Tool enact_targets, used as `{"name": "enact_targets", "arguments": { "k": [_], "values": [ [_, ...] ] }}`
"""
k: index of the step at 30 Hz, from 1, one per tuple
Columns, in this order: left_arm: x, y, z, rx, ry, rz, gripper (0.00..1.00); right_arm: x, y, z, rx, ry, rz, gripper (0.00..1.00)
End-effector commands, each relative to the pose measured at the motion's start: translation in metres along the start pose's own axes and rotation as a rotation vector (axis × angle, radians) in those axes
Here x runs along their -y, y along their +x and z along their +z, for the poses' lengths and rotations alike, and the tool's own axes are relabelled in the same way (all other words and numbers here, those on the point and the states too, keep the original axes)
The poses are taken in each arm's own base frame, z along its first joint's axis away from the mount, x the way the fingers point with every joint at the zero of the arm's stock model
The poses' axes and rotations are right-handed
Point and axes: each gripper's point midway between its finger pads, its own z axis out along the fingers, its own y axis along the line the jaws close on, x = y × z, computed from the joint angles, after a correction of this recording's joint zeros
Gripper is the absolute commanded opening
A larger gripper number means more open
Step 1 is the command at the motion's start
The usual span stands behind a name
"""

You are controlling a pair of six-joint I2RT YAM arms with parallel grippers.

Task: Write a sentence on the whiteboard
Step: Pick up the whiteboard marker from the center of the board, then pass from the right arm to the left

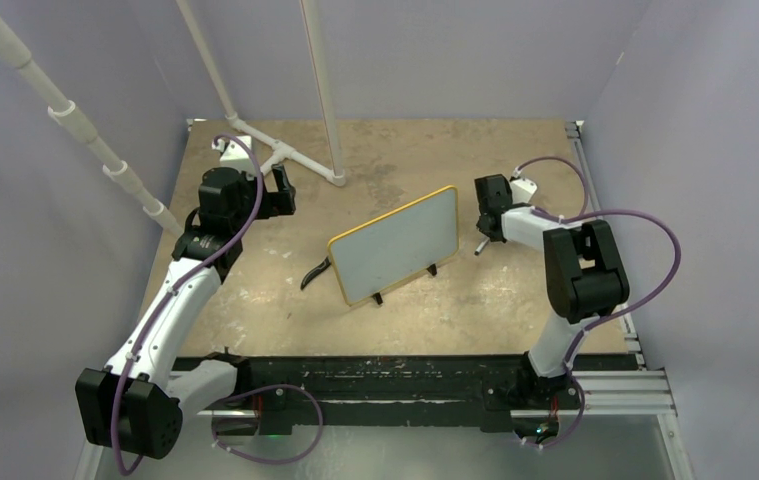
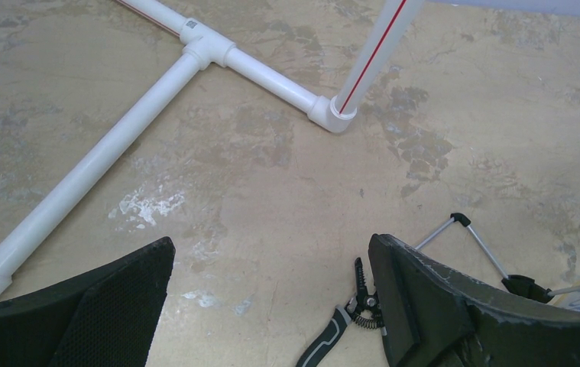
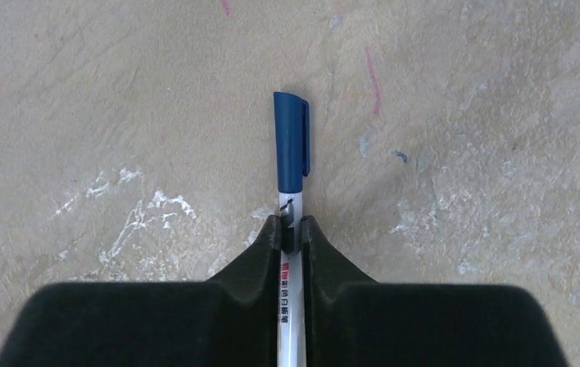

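The whiteboard (image 1: 395, 243), white with a yellow-orange frame and two black feet, stands tilted at mid-table. Its face looks blank; no sentence shows on it. My right gripper (image 1: 489, 222) is just right of the board and is shut on a marker (image 1: 481, 246). In the right wrist view the gripper (image 3: 292, 227) pinches the marker's white barrel, and the blue cap (image 3: 291, 141) is on and points away over the bare table. My left gripper (image 1: 282, 190) is open and empty at the back left, above the table (image 2: 271, 256).
Black-handled wire strippers (image 1: 313, 272) lie left of the board and also show in the left wrist view (image 2: 344, 329). White PVC pipes (image 1: 300, 160) run across the back left and rise upward. A thin metal prop (image 2: 470, 233) shows behind the board. Purple walls close in three sides.
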Motion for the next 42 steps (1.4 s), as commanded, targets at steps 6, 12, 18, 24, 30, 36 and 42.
{"name": "enact_targets", "arguments": {
  "k": [6, 12, 18, 24, 30, 36, 42],
  "values": [
    [0.000, -0.006, 0.002, 0.023, 0.003, 0.015, 0.98, -0.008, -0.004, -0.010, 0.031, -0.122, -0.130, 0.02],
    [0.001, -0.007, 0.001, 0.026, 0.009, 0.016, 0.98, -0.003, -0.003, -0.034, 0.034, -0.200, -0.171, 0.00],
    [0.010, -0.017, -0.003, 0.058, 0.058, 0.032, 0.96, 0.008, -0.052, -0.086, 0.184, -0.240, -0.153, 0.00],
    [0.045, -0.072, -0.024, 0.151, 0.200, 0.009, 0.94, -0.026, -0.108, -0.210, 0.428, -0.688, -0.198, 0.00],
    [0.149, -0.096, -0.062, 0.133, 0.528, 0.007, 0.92, -0.060, -0.111, -0.325, 0.570, -1.149, -0.333, 0.00],
    [0.215, -0.099, -0.100, 0.105, 0.790, -0.133, 0.92, -0.087, -0.086, -0.398, 0.594, -1.419, -0.411, 0.00],
    [0.244, -0.091, -0.121, 0.078, 0.978, -0.253, 0.93, -0.102, -0.064, -0.423, 0.553, -1.568, -0.414, 0.00]
  ]
}}
